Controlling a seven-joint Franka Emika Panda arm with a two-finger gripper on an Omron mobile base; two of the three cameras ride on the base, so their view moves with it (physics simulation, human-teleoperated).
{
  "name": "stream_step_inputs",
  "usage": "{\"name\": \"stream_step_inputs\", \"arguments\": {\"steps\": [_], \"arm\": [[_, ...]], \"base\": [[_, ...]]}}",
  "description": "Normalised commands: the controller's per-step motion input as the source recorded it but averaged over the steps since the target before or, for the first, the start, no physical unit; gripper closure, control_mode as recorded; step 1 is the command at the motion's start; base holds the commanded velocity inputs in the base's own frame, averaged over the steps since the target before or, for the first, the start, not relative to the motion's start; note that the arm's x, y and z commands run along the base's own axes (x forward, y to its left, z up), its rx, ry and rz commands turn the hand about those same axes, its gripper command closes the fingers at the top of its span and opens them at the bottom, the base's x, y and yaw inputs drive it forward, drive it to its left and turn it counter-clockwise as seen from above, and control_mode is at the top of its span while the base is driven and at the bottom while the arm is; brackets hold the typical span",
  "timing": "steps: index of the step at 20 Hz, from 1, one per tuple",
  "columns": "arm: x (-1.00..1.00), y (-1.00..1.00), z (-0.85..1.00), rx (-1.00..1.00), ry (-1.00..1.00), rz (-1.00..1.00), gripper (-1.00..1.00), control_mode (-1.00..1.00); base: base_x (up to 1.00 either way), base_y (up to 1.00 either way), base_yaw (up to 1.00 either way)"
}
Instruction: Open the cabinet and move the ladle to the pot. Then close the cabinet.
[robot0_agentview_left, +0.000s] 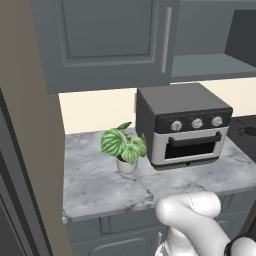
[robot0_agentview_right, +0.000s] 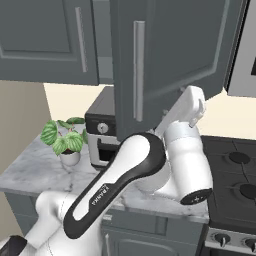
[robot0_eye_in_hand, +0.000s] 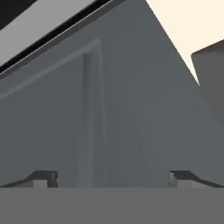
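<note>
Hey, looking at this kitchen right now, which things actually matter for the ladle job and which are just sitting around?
For the job:
- cabinet, right door swung open
- gripper, open, facing the cabinet door

Just sitting around:
- toaster oven on the marble counter
- potted plant beside it
- stove

No ladle or pot visible.

Potted plant just beside toaster oven on marble counter

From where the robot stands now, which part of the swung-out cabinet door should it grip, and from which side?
Probably the long vertical bar handle on the cabinet door. It stands proud of the door's front face, so the open gripper could straddle it from that side, fingers level.
</note>
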Motion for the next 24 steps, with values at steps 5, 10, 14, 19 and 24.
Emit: {"name": "stream_step_inputs", "arguments": {"steps": [5,10,14,19,24], "arm": [[0.72,0.28,0.0,0.1,0.0,0.06,-1.0,-1.0],[0.71,0.38,0.0,0.05,0.0,0.06,-1.0,-1.0],[0.71,0.43,0.0,0.01,-0.01,0.05,-1.0,-1.0],[0.68,0.51,0.0,0.0,-0.01,0.04,-1.0,-1.0],[0.76,0.57,0.0,0.0,0.0,0.02,-1.0,-1.0]], "base": [[0.0,0.0,0.0],[0.0,0.0,0.0],[0.0,0.0,0.0],[0.0,0.0,0.0],[0.0,0.0,0.0]]}}
